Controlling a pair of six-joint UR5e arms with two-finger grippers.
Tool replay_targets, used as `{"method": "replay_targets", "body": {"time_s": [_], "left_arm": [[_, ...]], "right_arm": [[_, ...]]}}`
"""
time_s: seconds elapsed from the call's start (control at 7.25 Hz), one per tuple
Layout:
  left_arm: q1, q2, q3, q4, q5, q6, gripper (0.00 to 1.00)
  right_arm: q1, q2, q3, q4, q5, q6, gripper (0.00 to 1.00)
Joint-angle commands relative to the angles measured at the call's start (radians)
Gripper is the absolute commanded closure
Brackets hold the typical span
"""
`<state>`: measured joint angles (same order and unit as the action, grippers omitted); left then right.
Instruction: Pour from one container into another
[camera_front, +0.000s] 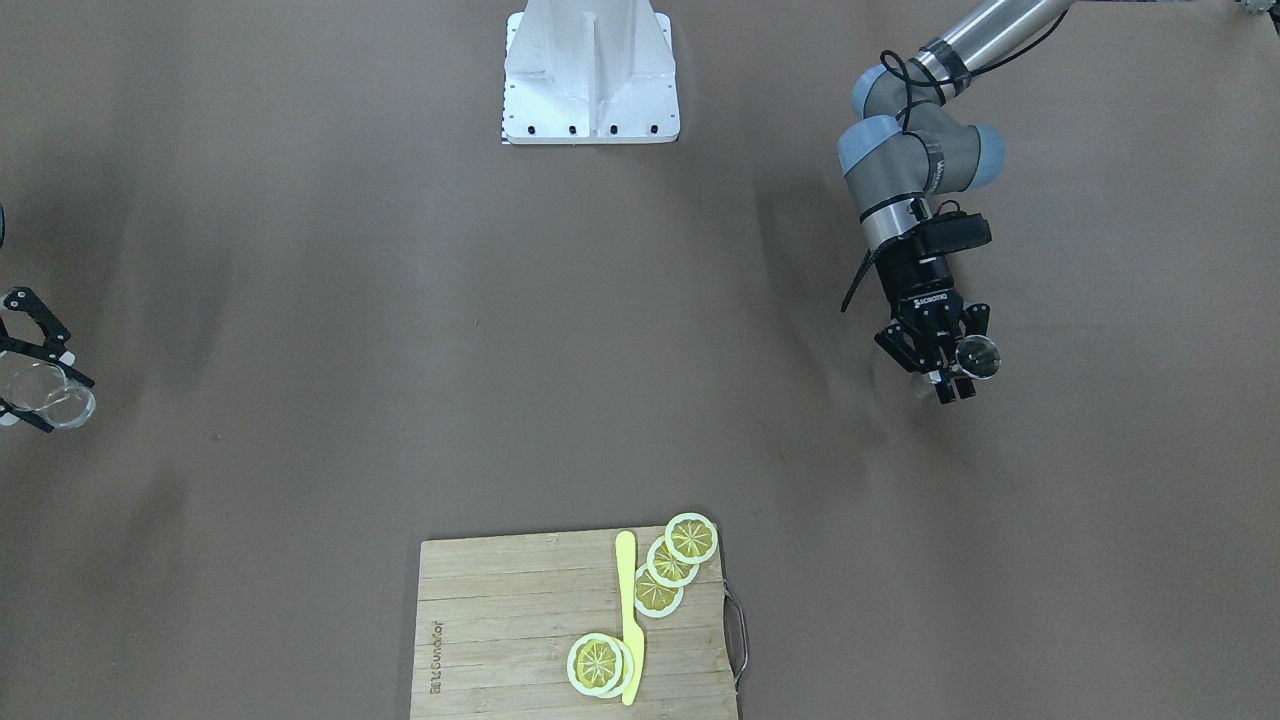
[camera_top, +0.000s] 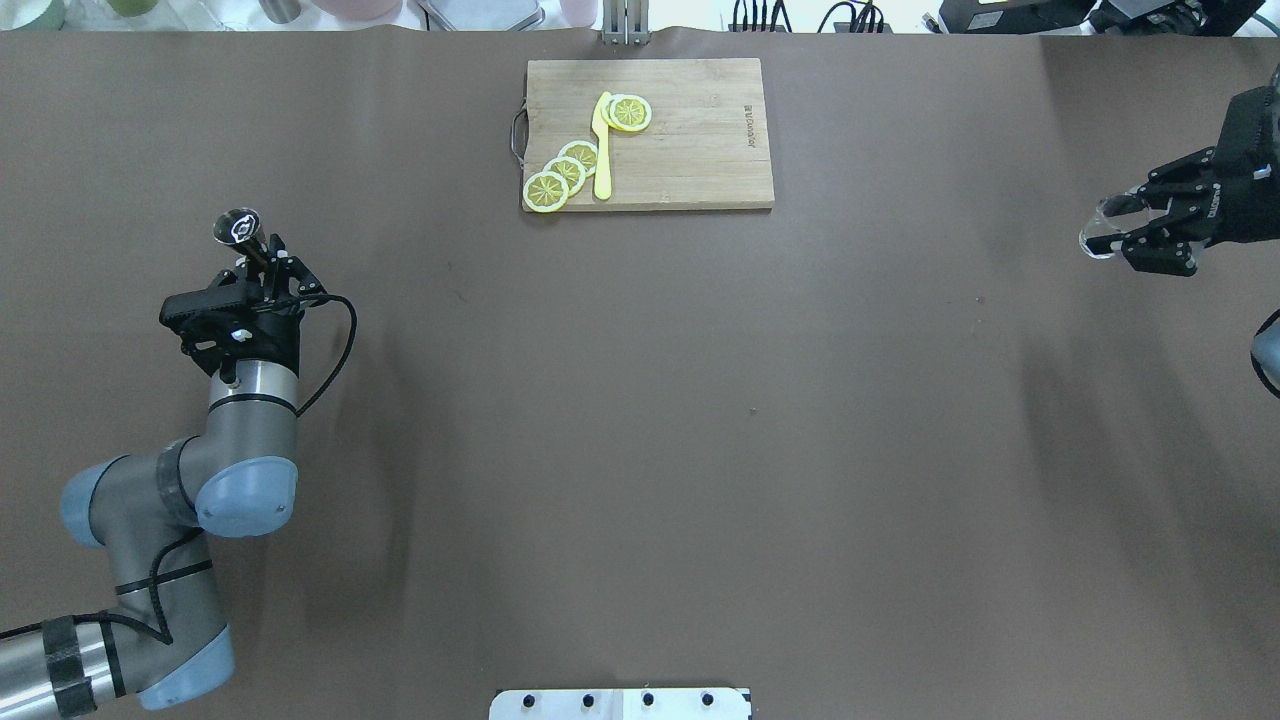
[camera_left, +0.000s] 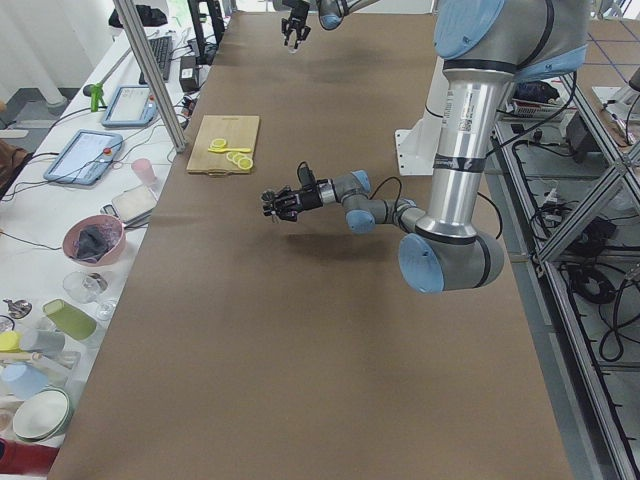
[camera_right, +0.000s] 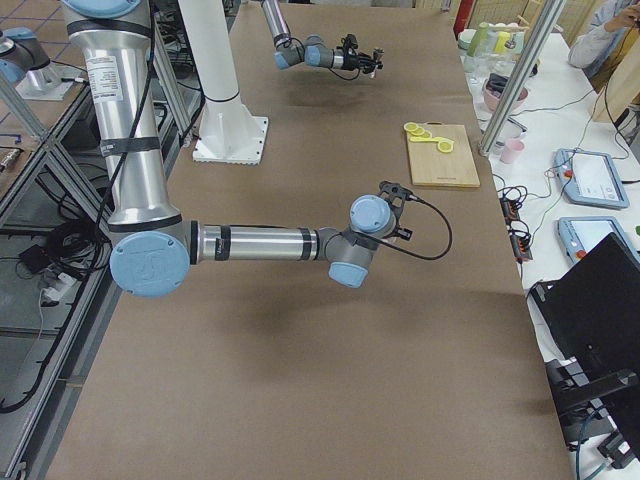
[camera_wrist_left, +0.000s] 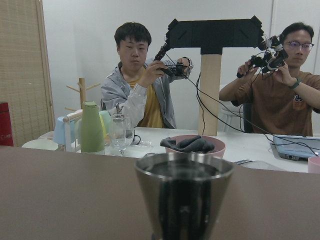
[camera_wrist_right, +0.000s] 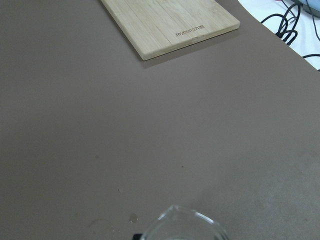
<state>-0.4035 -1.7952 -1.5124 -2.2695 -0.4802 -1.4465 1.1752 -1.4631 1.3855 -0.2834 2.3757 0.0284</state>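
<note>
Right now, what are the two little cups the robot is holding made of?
The jigger looks like polished steel: grey, with mirror-like reflections. The glass looks like clear glass, maybe plastic: the brown table shows through it.

Glass: my right wrist view gives me only the rim of the glass (camera_wrist_right: 182, 224); the bottom edge cuts off the rest.
Jigger: the left wrist view shows only the upper cone of the jigger (camera_wrist_left: 184, 197). I cannot tell what it holds.
Right pincer: the right pincer (camera_front: 62, 403) is partly cut by the front view's side edge.
Left pincer: overhead, the left pincer (camera_top: 255, 255) is in view, holding the jigger.
Side views: the far pincers are too small to read.
</note>
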Motion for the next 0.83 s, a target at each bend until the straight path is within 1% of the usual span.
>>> {"method": "replay_targets", "body": {"time_s": [0.0,0.28,0.41,0.69], "left_arm": [[0.0,-0.05,0.058,-0.001,0.014,0.0,1.0],[0.002,-0.05,0.06,-0.002,0.015,-0.002,1.0],[0.002,-0.052,0.063,0.001,0.028,-0.044,1.0],[0.002,-0.064,0.092,0.002,0.04,-0.064,1.0]], "right_arm": [[-0.067,-0.025,-0.035,0.154,-0.049,0.042,1.0],[-0.098,-0.026,-0.08,0.249,-0.052,0.042,1.0],[-0.12,-0.026,-0.104,0.309,-0.056,0.041,1.0],[-0.166,-0.025,-0.15,0.395,-0.053,0.03,1.0]]}}
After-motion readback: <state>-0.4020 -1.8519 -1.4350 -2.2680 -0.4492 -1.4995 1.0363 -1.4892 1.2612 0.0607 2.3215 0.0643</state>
